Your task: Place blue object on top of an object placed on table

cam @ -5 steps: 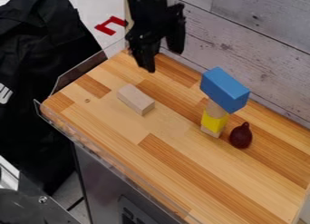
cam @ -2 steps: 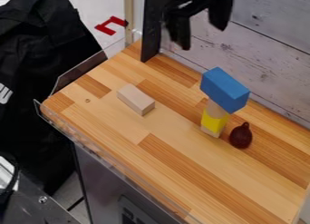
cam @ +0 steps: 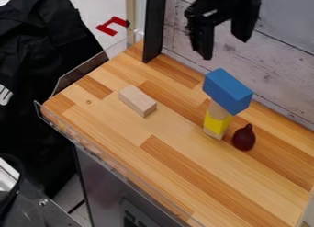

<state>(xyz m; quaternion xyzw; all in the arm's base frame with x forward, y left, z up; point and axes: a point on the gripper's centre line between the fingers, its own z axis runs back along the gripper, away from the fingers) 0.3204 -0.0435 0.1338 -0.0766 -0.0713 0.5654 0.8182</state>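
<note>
"What's the surface below the gripper?"
"Smooth wood strips, faintly satiny. The plain block lower down from the gripper is bare wood, matt."
"And the blue block just under the gripper?"
"Smooth and matt, as if painted. The dark red toy beyond it is glossy, like plastic."
"The wall behind the gripper?"
"Rough, weathered-looking planks, matt. Well apart from the gripper hangs creased black cloth."
</note>
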